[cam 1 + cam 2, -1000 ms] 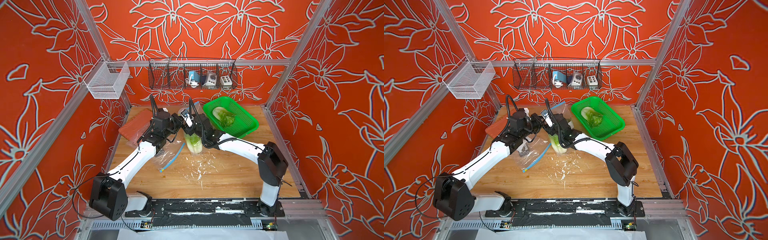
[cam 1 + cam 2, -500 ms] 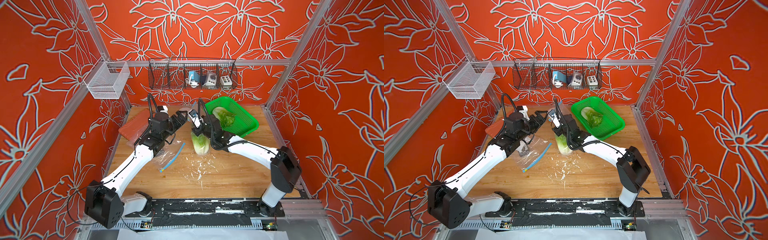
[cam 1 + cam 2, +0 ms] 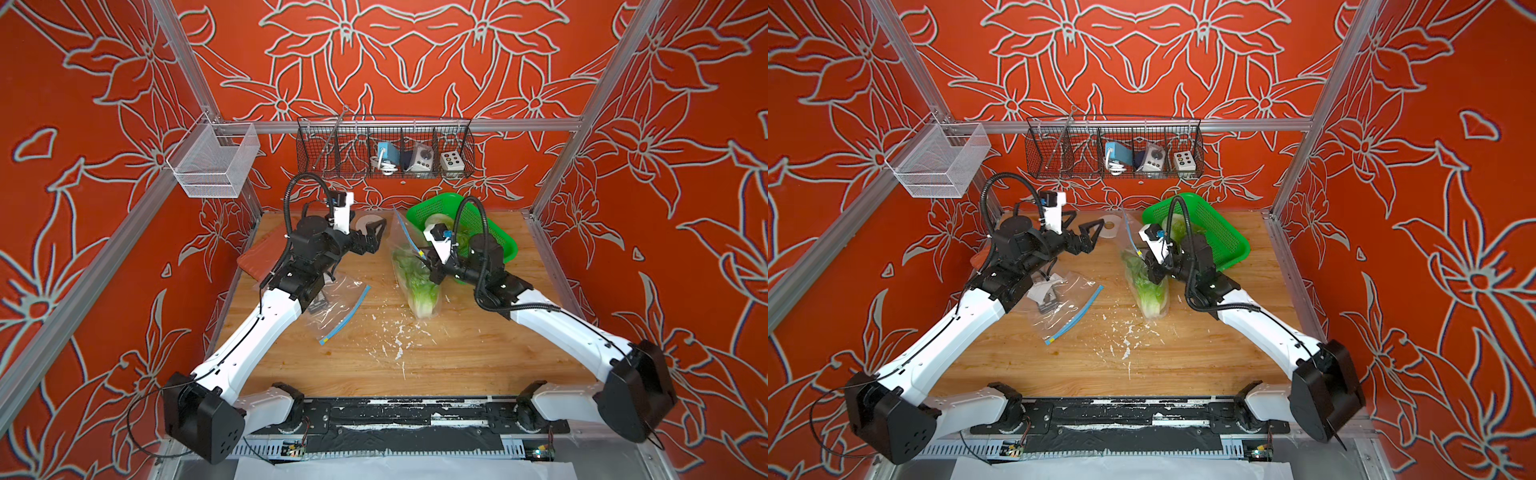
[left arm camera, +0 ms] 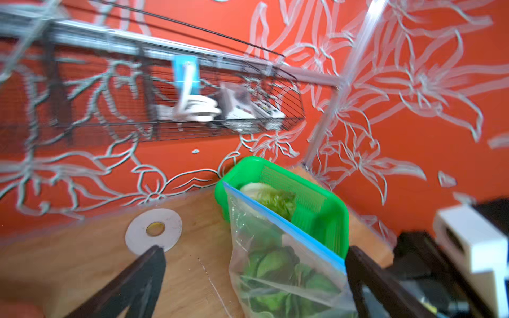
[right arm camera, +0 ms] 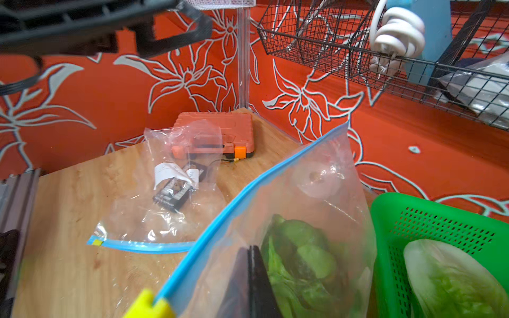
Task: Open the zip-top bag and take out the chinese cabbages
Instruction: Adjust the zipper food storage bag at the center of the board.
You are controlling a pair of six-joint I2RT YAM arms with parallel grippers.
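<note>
Tech 1: Left jaws, clamped at the mouth of the zip-top bag [image 3: 404,245] a second ago, have let go and drawn back. They now stand fully spread above the surface [image 3: 415,365], clear of the bag and gripping nothing. Right jaws have gone from half open to fully closed on the bag's plastic, just beside the blue zip strip. The bag has shifted toward the green basket [image 3: 500,237].

Tech 2: Why hold it from one point only?

Tech 1: A high pinch keeps the bag tilted mouth-up, with its lower end apparently resting on the surface. The bagged cabbage [image 3: 419,289] therefore stays low, white base downward. It also probably frees the left arm for re-entry.

Tech 2: Location of the produce?

Tech 1: One basket cabbage [image 5: 451,278] already lies in the basket. At least one head remains bagged, but the count inside cannot be read. Whether the zip is parted cannot be confirmed either.

Tech 2: And the flat bag?

Tech 1: That second bag [image 3: 338,305] lies under the left arm and holds small items only.
</note>
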